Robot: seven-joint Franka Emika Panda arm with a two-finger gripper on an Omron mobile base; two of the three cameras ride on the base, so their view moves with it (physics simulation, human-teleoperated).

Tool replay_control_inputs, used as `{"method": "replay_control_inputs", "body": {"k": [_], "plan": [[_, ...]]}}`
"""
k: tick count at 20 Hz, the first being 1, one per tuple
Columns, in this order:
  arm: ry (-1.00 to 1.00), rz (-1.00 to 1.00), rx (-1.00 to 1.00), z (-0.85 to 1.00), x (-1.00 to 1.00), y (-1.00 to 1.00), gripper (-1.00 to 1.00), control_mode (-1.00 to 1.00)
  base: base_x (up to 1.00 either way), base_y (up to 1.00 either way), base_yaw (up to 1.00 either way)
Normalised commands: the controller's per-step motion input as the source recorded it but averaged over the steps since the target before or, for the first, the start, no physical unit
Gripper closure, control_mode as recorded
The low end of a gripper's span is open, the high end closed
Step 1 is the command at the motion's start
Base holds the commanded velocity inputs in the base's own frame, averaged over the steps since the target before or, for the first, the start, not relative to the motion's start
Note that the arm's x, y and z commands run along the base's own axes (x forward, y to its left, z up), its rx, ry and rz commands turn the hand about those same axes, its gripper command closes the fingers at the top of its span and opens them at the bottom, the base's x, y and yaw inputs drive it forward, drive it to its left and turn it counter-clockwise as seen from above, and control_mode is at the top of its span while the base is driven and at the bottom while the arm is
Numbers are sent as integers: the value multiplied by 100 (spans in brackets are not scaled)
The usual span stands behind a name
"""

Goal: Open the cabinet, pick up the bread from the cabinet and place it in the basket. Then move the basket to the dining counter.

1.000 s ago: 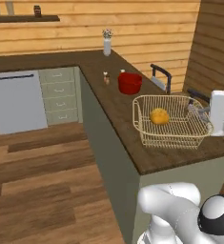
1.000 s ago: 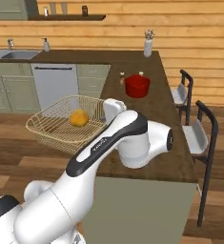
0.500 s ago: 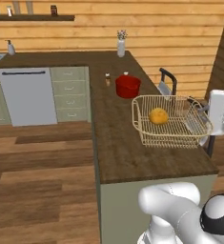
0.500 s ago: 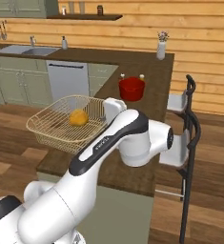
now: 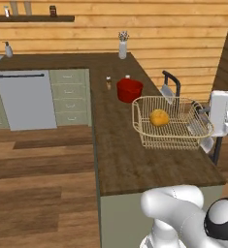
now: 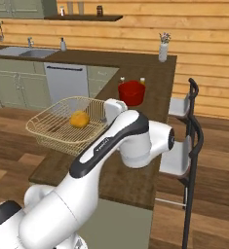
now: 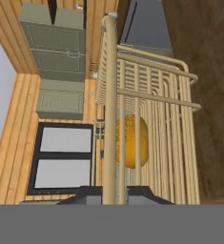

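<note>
My gripper [image 5: 204, 117] is shut on the rim of the tan wire basket [image 5: 170, 125], holding it over the dark-brown dining counter [image 5: 116, 150]. The golden bread [image 5: 159, 117] lies inside the basket. In the right base view the basket [image 6: 62, 129] with the bread [image 6: 79, 119] hangs partly past the left edge of the counter [image 6: 130, 168], with the gripper [image 6: 106, 115] at its right rim. In the hand view the gripper [image 7: 114, 191] clamps the basket rim [image 7: 109, 95], with the bread [image 7: 131, 140] behind the wires.
A red pot [image 5: 129, 90] and two small shakers [image 5: 108, 83] stand farther along the counter, with a vase [image 5: 122, 48] at its far end. Dark stools [image 6: 191, 146] line the counter's right side. A grey dishwasher [image 5: 25, 99] and green drawers [image 5: 71, 97] lie to the left.
The whole scene has shifted as the base turned and drove. The basket with the bread stays in my shut gripper at the same place relative to the arm.
</note>
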Motion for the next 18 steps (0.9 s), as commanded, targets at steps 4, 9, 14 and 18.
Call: {"method": "replay_control_inputs", "body": {"k": [4,9,14,18], "plan": [[0,0,0,0,0,0,100,100,38,-11,0],[0,0,7,-40,65,-21,100,-100,0,0,0],[2,0,10,-65,83,-51,100,-100,0,0,0],[1,-3,4,-63,59,-68,100,-100,0,0,0]]}}
